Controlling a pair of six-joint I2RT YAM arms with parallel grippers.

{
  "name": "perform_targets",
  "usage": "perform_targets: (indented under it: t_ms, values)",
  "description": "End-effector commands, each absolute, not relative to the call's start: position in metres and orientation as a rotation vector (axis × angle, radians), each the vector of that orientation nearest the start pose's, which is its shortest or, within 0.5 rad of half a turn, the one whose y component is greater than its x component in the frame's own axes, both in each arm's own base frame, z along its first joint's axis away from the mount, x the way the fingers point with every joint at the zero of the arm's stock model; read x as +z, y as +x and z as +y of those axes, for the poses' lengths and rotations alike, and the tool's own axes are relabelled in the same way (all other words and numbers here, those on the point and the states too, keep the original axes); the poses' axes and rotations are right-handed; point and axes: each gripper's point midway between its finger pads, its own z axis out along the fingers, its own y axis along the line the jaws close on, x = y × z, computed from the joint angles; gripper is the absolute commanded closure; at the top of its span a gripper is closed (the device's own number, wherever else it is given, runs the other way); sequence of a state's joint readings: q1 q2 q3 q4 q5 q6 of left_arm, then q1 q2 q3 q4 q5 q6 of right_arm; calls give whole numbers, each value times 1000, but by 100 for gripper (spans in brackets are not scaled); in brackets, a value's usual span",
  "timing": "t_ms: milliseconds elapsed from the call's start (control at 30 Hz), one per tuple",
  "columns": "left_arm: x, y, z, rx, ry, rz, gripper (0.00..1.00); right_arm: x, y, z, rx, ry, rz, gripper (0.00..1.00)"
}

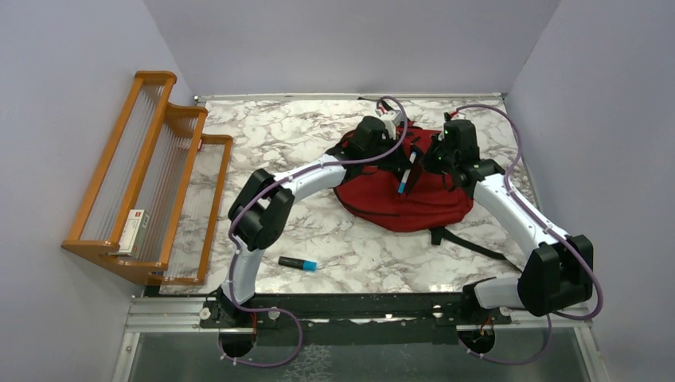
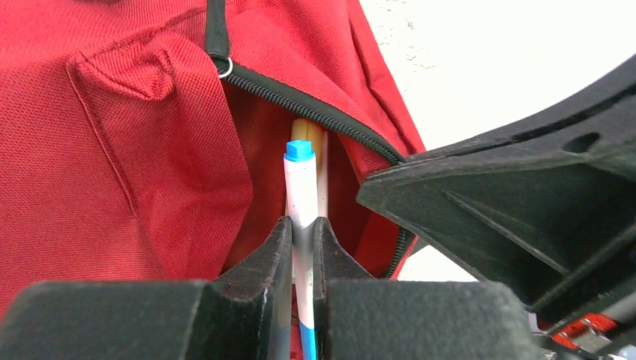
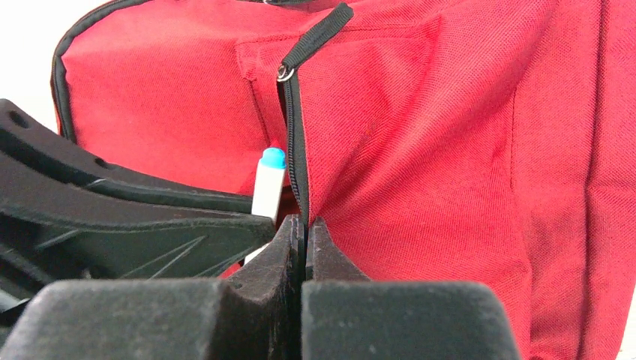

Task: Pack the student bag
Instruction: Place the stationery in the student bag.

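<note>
The student bag, red fabric with black zippers, lies on the marble table at its far side, right of centre, between my two wrists. Its front pocket is unzipped, the black zipper edge running down from a small metal pull ring. My right gripper is pinched tight on that zipper edge partway along the opening, jaws pressed together with only the tape between them. My left gripper is narrowed onto a white pen with a blue cap, held upright with the cap end at the pocket mouth. Just behind the pen, inside the pocket, stands a slender yellowish object that I cannot identify. Well apart from the bag, near my left arm's base, a dark marker with a blue end lies flat on the table. At the left wall stands a tiered wooden rack, with a small white-and-red box on its lower part.
</note>
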State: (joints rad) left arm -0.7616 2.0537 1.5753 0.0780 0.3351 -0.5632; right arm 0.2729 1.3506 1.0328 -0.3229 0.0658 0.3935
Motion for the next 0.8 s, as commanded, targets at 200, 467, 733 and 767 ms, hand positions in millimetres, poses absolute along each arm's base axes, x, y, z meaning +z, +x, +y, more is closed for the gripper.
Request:
perform_targets:
  t_ms: [200, 467, 733, 767]
  values:
    - [175, 378, -487, -1241, 428, 2151, 100, 192, 379, 105, 293, 170, 2150, 99]
    - [181, 399, -496, -1283, 405, 2128, 100, 197, 374, 110, 337, 161, 2140, 100]
    - [165, 399, -505, -1336, 401, 2146, 85, 196, 371, 112, 353, 165, 2143, 100]
    - [163, 397, -504, -1332, 402, 2152, 81, 196, 371, 111, 353, 165, 2141, 99]
